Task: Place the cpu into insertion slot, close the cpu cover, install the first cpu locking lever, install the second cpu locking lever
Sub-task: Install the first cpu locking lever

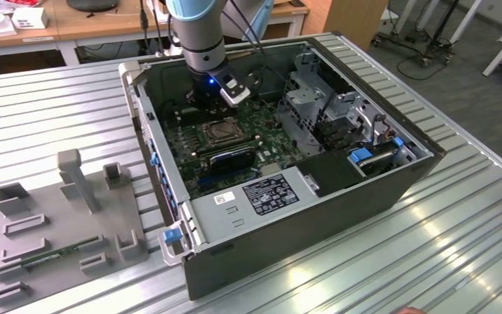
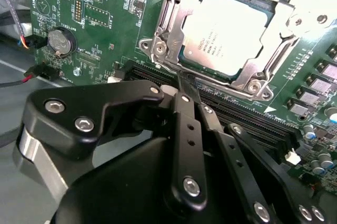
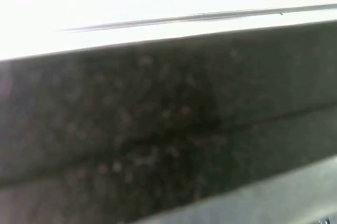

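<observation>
Inside an open desktop computer case [image 1: 260, 216] lying on a ribbed metal table [image 1: 50, 104], a robot arm [image 1: 200, 39] reaches down over the green motherboard [image 2: 105, 34]. In the second wrist view the gripper [image 2: 185, 83] hangs just beside the insertion slot [image 2: 160, 39], its black fingers [image 2: 184, 124] drawn together to a narrow tip with nothing between them. The cpu [image 2: 226, 31] sits in the slot, its pale metal face showing through the window of the cpu cover [image 2: 274, 60], which lies flat around it. In the exterior view the socket [image 1: 219, 134] lies just below the tool, near the middle of the board. A grey fixture tray [image 1: 59, 235] with upright holders rests on the table at the exterior view's left, close beside the case
</observation>
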`<state>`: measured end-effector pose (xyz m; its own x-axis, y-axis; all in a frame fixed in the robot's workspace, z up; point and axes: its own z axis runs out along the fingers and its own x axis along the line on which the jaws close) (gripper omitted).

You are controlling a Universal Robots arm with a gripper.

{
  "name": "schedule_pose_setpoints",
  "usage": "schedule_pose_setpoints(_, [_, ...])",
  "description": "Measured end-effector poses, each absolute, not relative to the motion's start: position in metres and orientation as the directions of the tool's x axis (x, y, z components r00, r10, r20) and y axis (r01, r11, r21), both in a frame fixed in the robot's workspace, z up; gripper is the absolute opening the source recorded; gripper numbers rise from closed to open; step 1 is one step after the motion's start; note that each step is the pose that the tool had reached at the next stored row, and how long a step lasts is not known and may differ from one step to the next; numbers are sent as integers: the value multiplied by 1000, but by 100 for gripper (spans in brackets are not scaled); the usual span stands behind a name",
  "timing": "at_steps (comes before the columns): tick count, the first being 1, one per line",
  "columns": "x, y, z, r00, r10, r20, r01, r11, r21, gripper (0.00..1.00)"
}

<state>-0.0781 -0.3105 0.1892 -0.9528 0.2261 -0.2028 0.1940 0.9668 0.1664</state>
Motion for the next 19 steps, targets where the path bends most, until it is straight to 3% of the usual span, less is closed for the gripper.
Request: schedule_pose_setpoints(19, [-78, -310, 208, -953, 226, -203, 194, 967, 167, 11])
